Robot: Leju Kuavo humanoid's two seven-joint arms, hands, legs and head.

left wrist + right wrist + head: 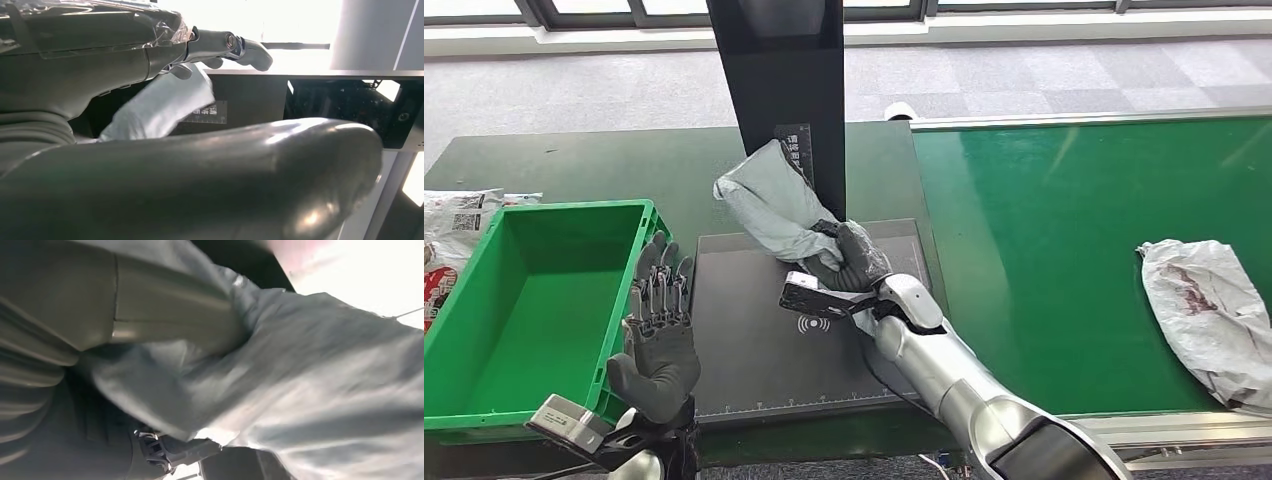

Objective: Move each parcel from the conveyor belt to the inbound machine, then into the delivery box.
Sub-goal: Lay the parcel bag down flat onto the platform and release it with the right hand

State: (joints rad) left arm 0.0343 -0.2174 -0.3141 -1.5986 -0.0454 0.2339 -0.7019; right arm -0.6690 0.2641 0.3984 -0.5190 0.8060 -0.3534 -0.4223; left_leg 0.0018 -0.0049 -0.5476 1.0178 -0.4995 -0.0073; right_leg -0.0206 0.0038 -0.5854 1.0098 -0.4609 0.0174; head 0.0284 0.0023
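Observation:
My right hand [849, 262] grips a grey soft parcel [774, 205] and holds it over the dark scanning pad of the inbound machine [754, 350], close to the machine's black post [786, 80]. Up close, the right wrist view has the grey parcel [310, 375] bunched against the hand [75, 340]. My left hand [661, 330] stands upright with fingers spread, empty, between the pad and the green delivery box [534, 300]. From the left wrist I see the grey parcel [160, 105] beyond that hand [200, 165]. A white parcel [1214, 310] lies on the green conveyor belt [1044, 230] at the right.
Printed white bags [459, 235] lie on the table left of the green box. The belt's metal rail [1164, 425] runs along its near edge. The dark table [604, 160] stretches behind the box and pad.

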